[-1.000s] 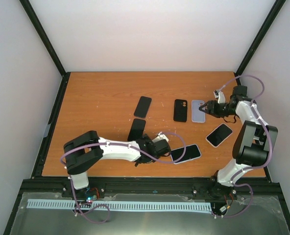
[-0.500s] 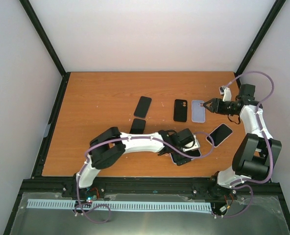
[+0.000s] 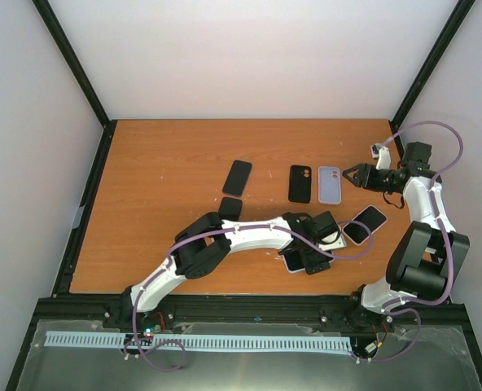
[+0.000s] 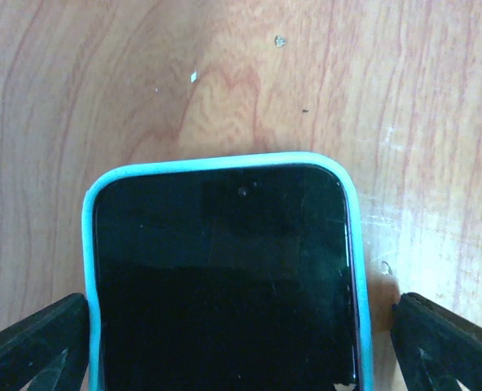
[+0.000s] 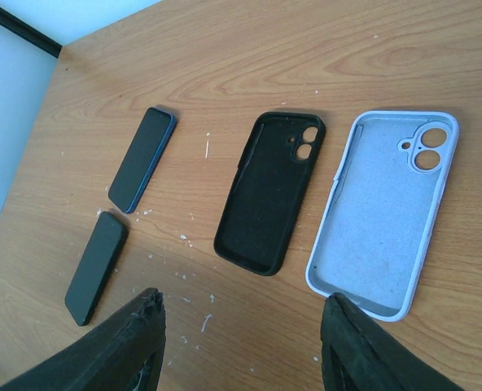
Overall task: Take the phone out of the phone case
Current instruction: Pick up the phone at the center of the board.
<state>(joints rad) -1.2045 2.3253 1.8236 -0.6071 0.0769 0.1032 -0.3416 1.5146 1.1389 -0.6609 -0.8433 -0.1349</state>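
Big picture first: the bench point(image 3: 159, 212) carries a scatter of handsets and shells, and the left arm point(image 3: 249, 232) reaches right across it to the near side. The right arm point(image 3: 424, 204) is parked well apart by the far right corner, and that's the first worry. If the left side starts prying alone, nothing pins the target, and I reckon it skates over the smooth wood.

The phone point(image 4: 225, 277) lies face up, fully seated in its light blue phone case point(image 4: 221, 159), close to the bench's near edge in the overhead view. A shove in the wrong direction could send it towards that edge. Another phone with a pale rim point(image 3: 365, 224) lies just beside the left wrist, so a wide sweep risks knocking it.

Two empty shells, a black case point(image 5: 269, 191) and a pale blue case point(image 5: 383, 212), lie flat below the right wrist, with two dark handsets beyond them. None of these is in play.

Now the small stuff. The left fingers point(image 4: 37, 346) are spread wide and straddle the cased phone. One tip is at the rim and the other has a gap, with nothing gripped. If they squeeze the side walls, my guess is they clamp the phone in tighter instead of peeling the lip. The right fingers point(image 5: 131, 346) gape open too, empty over bare wood.
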